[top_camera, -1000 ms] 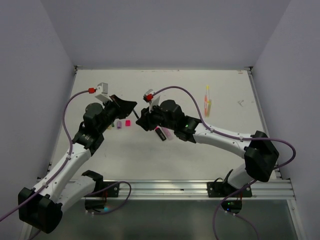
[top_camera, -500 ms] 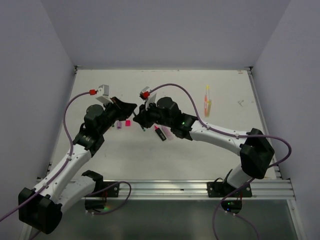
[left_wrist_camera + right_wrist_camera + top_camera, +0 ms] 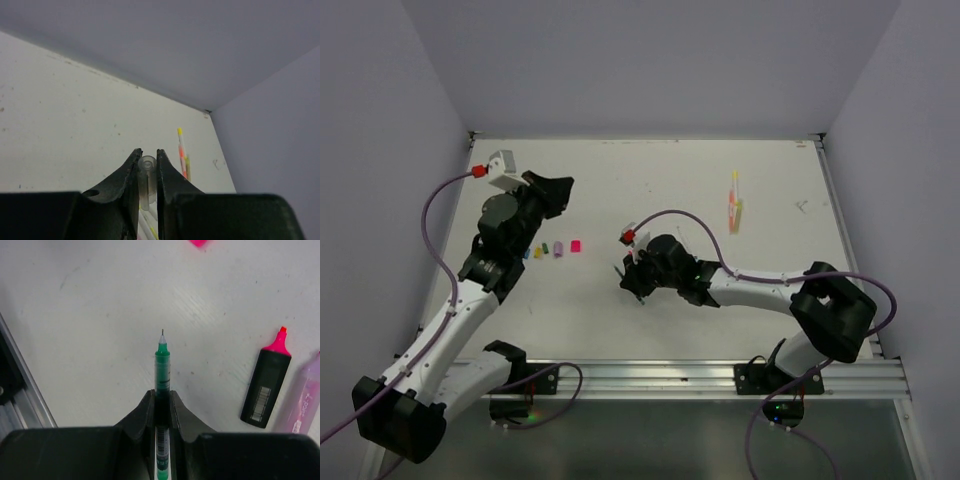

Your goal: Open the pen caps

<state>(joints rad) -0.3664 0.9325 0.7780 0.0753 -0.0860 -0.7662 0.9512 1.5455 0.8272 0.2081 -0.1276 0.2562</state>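
The left end effector (image 3: 147, 156) was clamped on a clear pen cap (image 3: 147, 175) above the tabletop (image 3: 60, 110) — the right end effector (image 3: 161, 396) gripped a bare-tipped green pen (image 3: 162, 362), near an uncapped black-and-pink highlighter (image 3: 265, 385) lying flat.

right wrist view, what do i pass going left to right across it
metal rail → green pen → pink cap, cut off by the top edge → black-and-pink highlighter → lilac pen at the right edge
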